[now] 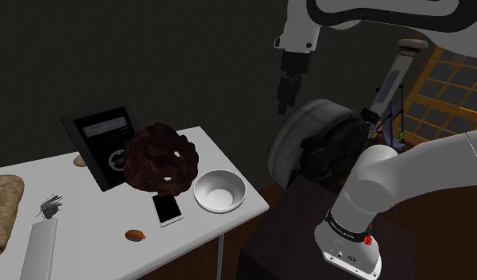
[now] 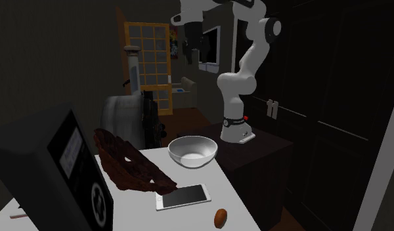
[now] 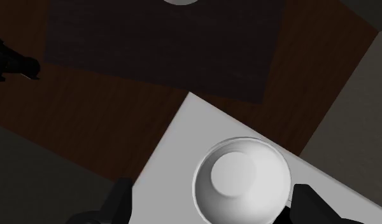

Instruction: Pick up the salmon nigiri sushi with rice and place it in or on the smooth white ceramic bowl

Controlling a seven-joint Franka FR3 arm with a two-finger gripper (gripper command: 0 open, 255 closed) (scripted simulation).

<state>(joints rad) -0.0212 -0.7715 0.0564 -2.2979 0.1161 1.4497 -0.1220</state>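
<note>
The salmon nigiri (image 1: 134, 235) is a small orange-brown lump near the front edge of the white table (image 1: 86, 239); it also lies past the phone in the second exterior view (image 2: 220, 217). The smooth white bowl (image 1: 219, 191) stands upright near the table's right corner (image 2: 193, 151). My black gripper (image 1: 288, 91) hangs high in the air, beyond that corner and well above the bowl (image 2: 191, 46). Looking down from the hand, the bowl (image 3: 242, 181) lies far below the gripper (image 3: 214, 188), whose fingers stand apart with nothing between them.
A phone (image 1: 167, 209) lies between bowl and nigiri. A dark brown lumpy object (image 1: 159, 159) and a black device (image 1: 102, 143) stand behind them. Bread (image 1: 2, 211) and a light grey block (image 1: 38, 246) sit at the left. A grey round appliance (image 1: 312, 139) stands beside the stand (image 1: 285, 231).
</note>
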